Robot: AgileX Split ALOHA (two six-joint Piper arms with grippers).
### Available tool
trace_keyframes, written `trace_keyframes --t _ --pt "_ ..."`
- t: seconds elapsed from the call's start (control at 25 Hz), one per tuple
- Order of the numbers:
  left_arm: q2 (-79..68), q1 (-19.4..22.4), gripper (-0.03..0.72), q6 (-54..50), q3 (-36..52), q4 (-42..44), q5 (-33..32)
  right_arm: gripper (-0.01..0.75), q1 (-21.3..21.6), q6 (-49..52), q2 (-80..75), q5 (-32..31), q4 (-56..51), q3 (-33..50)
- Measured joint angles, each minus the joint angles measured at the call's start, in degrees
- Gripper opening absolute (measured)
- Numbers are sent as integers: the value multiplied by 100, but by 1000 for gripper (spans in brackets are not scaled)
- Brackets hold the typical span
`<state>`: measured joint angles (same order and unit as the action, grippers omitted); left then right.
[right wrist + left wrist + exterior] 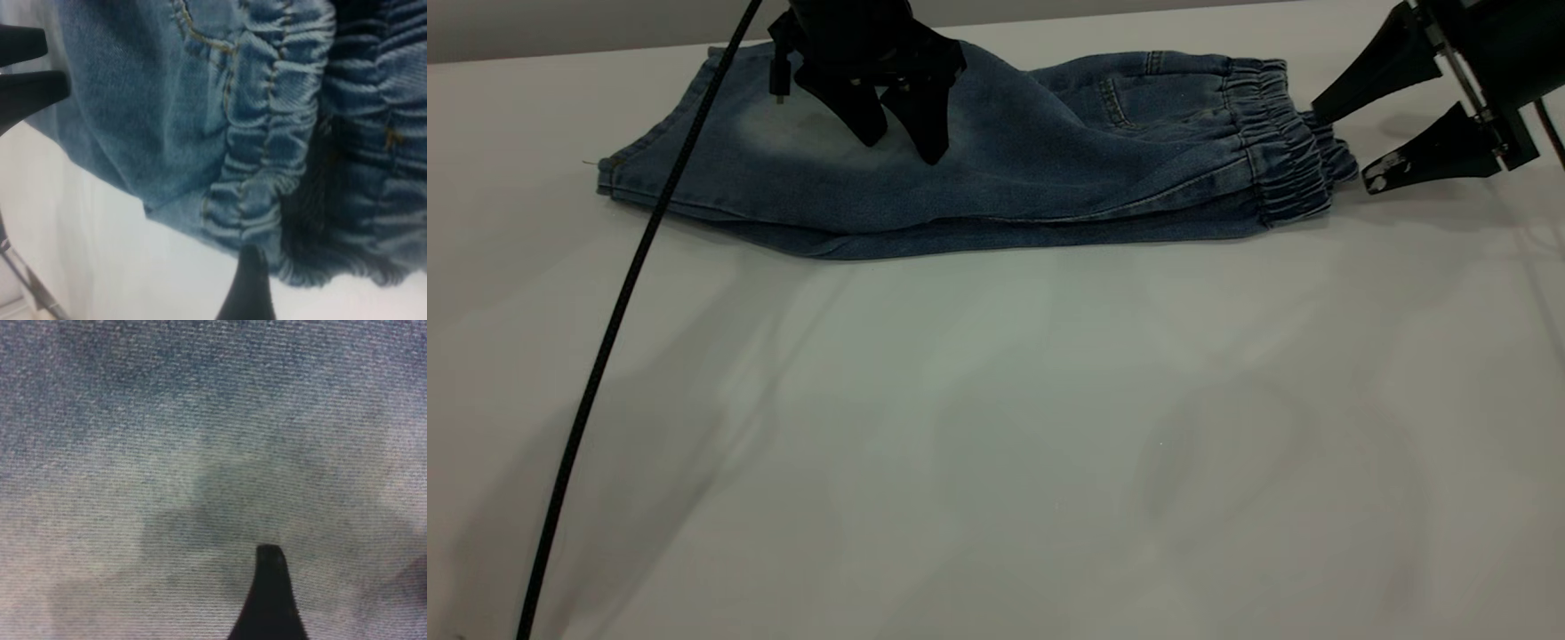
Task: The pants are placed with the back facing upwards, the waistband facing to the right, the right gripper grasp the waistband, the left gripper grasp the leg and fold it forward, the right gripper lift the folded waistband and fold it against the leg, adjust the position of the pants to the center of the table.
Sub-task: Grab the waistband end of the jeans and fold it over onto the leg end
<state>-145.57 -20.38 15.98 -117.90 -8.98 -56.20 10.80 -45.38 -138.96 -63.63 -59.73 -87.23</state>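
The blue denim pants [996,169] lie folded lengthwise at the back of the white table [996,427], with a back pocket [1138,89] facing up. The gathered waistband [1280,142] points right and the leg hem [649,169] points left. My left gripper [901,147] hangs open just over the faded middle of the leg [200,453], nothing between its pointed fingers [269,587]. My right gripper [1343,148] is open at the waistband's end, one finger behind it and one in front. The waistband [280,133] fills the right wrist view, a fingertip [248,280] at its edge.
The left arm's thick black cable [618,311] sweeps down across the table's left side to the front edge. The left gripper's fingers [30,67] show far off in the right wrist view. Bare tabletop stretches in front of the pants.
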Motion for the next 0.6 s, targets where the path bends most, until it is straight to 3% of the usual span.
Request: trace_keyframes --t 0.6 --pt "0 -32 509 0 0 -20 -29 538 -92 -10 5 154 -29 0"
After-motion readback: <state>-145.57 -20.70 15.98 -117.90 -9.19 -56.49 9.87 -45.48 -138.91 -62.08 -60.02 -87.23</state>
